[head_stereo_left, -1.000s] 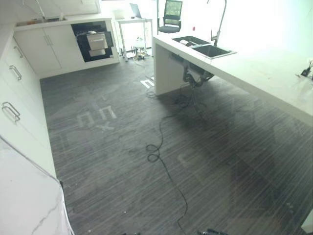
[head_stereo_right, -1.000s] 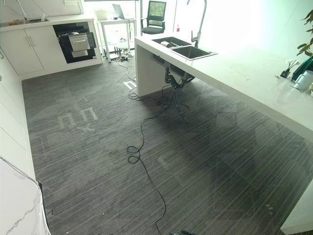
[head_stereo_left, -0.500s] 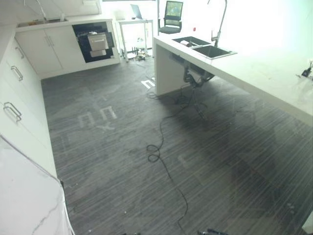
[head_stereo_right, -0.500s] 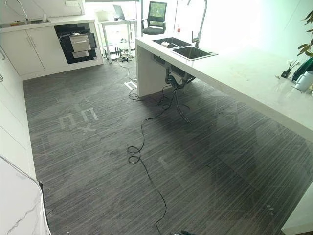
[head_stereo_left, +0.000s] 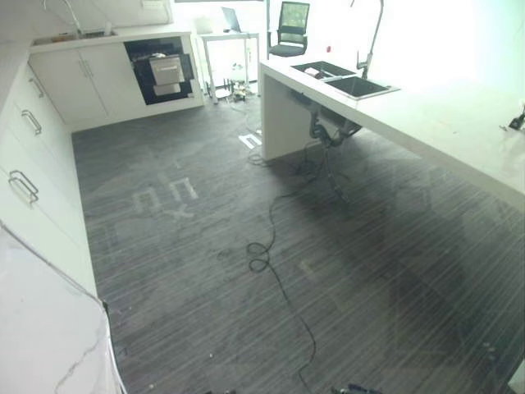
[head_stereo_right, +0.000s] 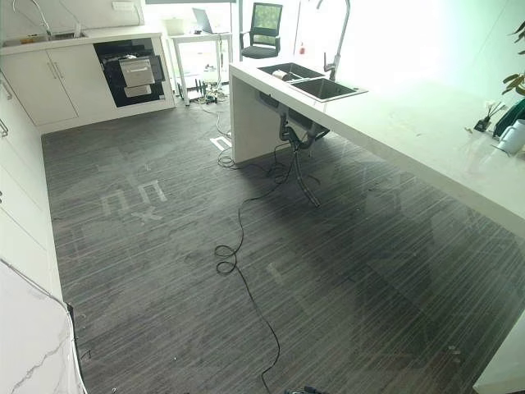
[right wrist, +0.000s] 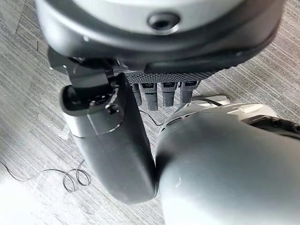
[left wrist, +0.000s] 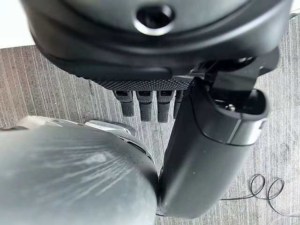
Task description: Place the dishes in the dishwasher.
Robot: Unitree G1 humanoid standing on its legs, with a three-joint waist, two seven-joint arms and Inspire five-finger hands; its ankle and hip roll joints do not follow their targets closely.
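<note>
The dishwasher (head_stereo_left: 166, 72) sits far away at the upper left of the frame, so what is on its pulled-out rack is too small to tell. Something lies in the sink (head_stereo_right: 310, 82) near the top middle (maybe dishes, but it is too tiny to know). The white counter (head_stereo_right: 426, 131) is cut off by the right edge, and the cup (head_stereo_right: 513, 136) on it is cut there too. The white cabinets (head_stereo_left: 33, 156) run off the left edge.
</note>
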